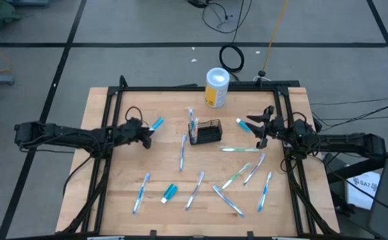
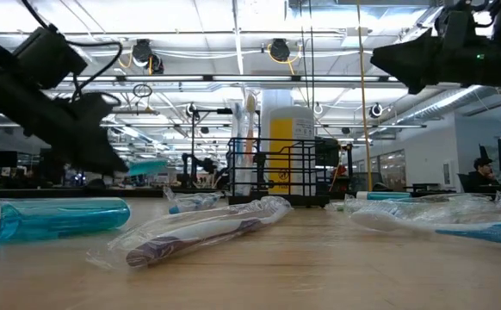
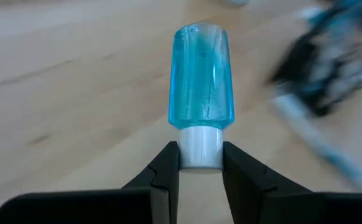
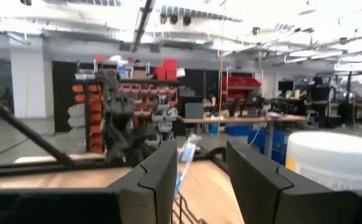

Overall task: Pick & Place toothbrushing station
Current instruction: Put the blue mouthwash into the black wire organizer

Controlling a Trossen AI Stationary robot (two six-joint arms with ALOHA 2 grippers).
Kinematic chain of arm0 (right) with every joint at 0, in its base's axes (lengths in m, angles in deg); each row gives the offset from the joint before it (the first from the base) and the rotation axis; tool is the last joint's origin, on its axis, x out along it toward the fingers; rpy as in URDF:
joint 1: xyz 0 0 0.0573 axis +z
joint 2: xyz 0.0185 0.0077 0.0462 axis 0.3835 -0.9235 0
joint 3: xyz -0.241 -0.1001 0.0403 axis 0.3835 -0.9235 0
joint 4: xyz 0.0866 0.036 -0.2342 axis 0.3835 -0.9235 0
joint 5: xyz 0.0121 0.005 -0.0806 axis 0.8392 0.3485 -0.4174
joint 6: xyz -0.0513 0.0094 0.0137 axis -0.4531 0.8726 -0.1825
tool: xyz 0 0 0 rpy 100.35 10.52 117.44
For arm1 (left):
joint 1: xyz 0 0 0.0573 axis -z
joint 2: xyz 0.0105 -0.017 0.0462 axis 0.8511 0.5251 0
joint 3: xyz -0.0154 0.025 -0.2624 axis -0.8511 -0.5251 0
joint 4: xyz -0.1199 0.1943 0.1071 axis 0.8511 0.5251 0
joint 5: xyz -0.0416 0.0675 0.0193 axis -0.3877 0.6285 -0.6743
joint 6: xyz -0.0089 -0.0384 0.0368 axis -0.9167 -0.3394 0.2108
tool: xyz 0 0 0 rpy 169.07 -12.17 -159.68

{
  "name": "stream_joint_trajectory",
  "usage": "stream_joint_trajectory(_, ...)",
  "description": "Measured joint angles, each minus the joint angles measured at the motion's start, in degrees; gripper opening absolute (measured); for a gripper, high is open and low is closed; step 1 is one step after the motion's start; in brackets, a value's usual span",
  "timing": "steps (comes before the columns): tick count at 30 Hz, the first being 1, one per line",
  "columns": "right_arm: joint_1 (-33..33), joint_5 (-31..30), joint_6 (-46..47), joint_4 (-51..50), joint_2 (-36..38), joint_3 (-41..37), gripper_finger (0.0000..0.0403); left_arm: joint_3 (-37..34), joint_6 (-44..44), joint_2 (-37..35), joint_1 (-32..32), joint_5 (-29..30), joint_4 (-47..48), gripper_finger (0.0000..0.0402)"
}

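Toothbrushing station (image 1: 207,132), a small black wire-mesh basket, sits near the middle of the wooden bench (image 1: 114,193), a little toward the far edge, with toothbrushes standing upright at its left end. A white-and-yellow canister (image 1: 217,87) stands behind it at the far edge of the bench.

Left pincer (image 1: 147,133) hangs over the bench just left of the basket. Its fingers (image 3: 168,171) are clamped on the white cap of a small blue tube (image 3: 200,78), which points away from the wrist toward the basket; in the low view the tube is clear of the bench top.

Right pincer (image 1: 255,130) hangs to the right of the basket, its fingers (image 4: 159,174) spread apart with nothing gripped between them. A short blue-and-white tube (image 1: 243,125) lies on the bench just beside it.

Wrapped toothbrushes (image 1: 237,177) lie scattered across the near half of the bench, and another blue tube (image 1: 169,193) lies among them toward the front left.
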Motion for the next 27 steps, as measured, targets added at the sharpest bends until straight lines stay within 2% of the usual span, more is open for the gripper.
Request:
stream_joint_trajectory(5,3.20,-0.10,-2.09,-0.17,-6.48,2.69,0.0130,2.51,-5.19,0.01,0.91,-6.55,-4.43,0.0086)
stream_joint_trajectory(11,8.73,-0.10,-8.50,8.72,-19.27,7.86,0.0130,7.25,-7.07,0.01,3.63,-9.66,-4.14,0.0086)
stream_joint_trajectory(17,11.35,-0.14,-13.45,10.72,-31.73,15.66,0.0131,12.42,-9.24,0.01,8.06,-11.02,-1.99,0.0086)
stream_joint_trajectory(22,11.65,-0.14,-15.37,10.72,-40.65,22.55,0.0131,20.99,-10.75,0.03,10.86,-16.93,10.35,0.0087)
stream_joint_trajectory(27,11.60,0.05,-15.78,9.90,-47.44,28.08,0.0139,31.33,-10.06,3.11,12.47,-15.64,27.20,0.0087)
